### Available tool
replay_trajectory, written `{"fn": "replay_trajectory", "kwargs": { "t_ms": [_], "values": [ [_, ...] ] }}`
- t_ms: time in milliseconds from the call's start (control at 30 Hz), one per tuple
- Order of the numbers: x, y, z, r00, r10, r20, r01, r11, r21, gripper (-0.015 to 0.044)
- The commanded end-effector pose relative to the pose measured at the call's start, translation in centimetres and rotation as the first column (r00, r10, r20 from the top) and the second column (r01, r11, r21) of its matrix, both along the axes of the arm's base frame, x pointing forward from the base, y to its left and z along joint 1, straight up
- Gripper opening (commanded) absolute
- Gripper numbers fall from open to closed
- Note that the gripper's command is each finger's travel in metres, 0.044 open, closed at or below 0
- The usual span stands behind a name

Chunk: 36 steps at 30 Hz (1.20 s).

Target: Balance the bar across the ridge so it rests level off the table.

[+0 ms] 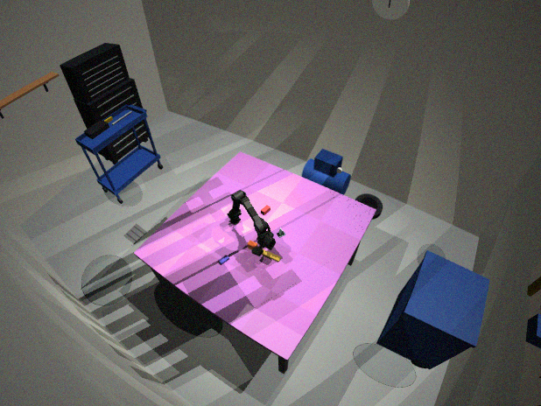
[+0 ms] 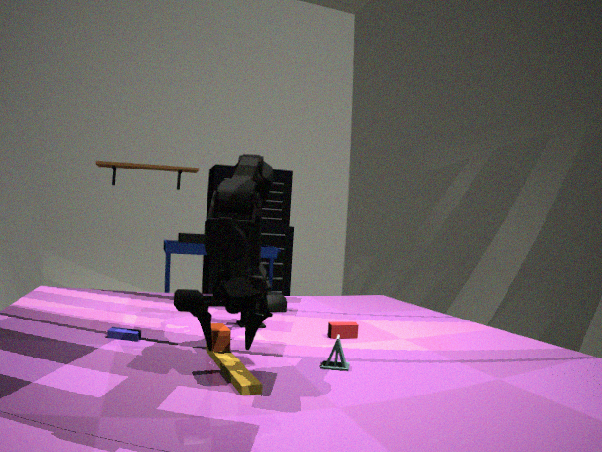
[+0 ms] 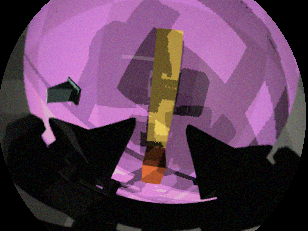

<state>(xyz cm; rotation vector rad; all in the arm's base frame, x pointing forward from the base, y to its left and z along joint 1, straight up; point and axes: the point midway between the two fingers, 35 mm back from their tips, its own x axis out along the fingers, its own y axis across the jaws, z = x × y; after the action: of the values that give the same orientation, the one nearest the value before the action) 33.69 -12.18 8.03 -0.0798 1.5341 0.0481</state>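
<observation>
The gripper (image 2: 228, 347) hangs low over the pink table (image 2: 438, 390), fingers pointing down and spread apart, with nothing pinched between them. In the exterior view the two dark fingertips (image 2: 208, 341) straddle the far end of the yellow bar (image 2: 236, 372), one on each side. The bar lies flat on the table, running from under the gripper toward the camera. An orange block (image 2: 220, 337) stands at the bar's far end, between the fingers; whether it touches the bar cannot be told.

The ridge (image 2: 335, 356), a small green triangular frame, stands upright on the table, well apart from the bar to its right in this view. A red block (image 2: 343, 329) lies beyond the ridge and a blue block (image 2: 124, 333) lies far off on the other side.

The wrist view looks down between the fingers: the bar (image 3: 165, 83) stretches away up the middle of the picture, the orange block (image 3: 153, 172) sits at its near end, and the ridge (image 3: 64, 90) shows at the left edge. It shows a gap on either side of the bar.

The top view shows the whole table (image 1: 306, 271), the arm (image 1: 251, 214) bent forward from its base, the bar (image 1: 272, 256) just beyond the gripper, and the ridge (image 1: 280, 233) as a small speck near the arm. This view also shows the room: a blue cart (image 1: 120, 144), a black cabinet (image 1: 98, 80) and a big blue box (image 1: 442, 302) on the floor.
</observation>
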Motion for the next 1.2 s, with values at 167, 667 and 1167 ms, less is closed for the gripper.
{"fn": "replay_trajectory", "kwargs": {
  "t_ms": [167,667,1167],
  "values": [
    [0.0,0.1,-1.3,1.000,0.005,-0.006,-0.005,1.000,0.008,0.0315],
    [0.0,0.1,-3.0,1.000,0.005,-0.006,-0.005,1.000,0.008,0.0315],
    [0.0,0.0,-2.7,1.000,0.000,-0.002,0.000,1.000,0.001,0.0289]
  ]
}}
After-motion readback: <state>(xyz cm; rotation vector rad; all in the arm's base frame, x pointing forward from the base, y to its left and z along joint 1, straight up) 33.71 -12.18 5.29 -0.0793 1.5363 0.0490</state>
